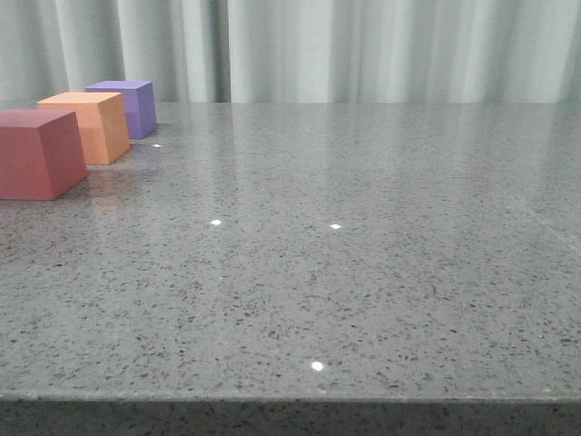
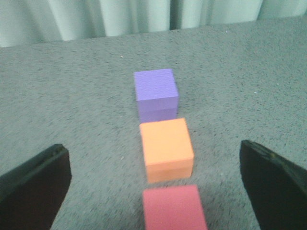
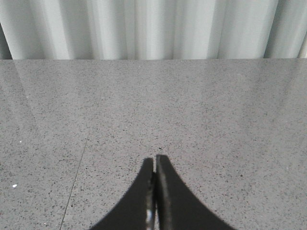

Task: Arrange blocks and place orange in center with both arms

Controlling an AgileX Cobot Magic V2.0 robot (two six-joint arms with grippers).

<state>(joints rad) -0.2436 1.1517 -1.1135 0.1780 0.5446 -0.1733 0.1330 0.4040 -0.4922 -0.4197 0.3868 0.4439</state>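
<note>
So, starting at the left gripper point(image 2: 156, 191): spread wide open, nothing held, black fingers point(image 2: 33, 184) parked at either side of the wrist view with the row of cubes running between them. Bit blurry there, so hard to say how high above the table, probably not touching anything.

Closest to that gripper, the pinkish-red matte foam cube point(image 2: 173, 208), only partly in shot. Just past it, the plain matte orange foam cube point(image 2: 166, 149), sitting in the middle of the row. Farthest out, the purple matte foam cube point(image 2: 155, 93). All three lined up with small gaps between, apart rather than touching.

Same line in the front view, way over on the far left of the speckled grey stone tabletop point(image 1: 363, 272): red point(image 1: 38, 153) nearest, orange point(image 1: 89, 125) in between, purple point(image 1: 127, 106) at the back near the pale pleated curtain point(image 1: 363, 45).

Over on the right gripper point(image 3: 154, 191): pinched fully closed, fingertips pressed together, gripping nothing, above bare tabletop.
</note>
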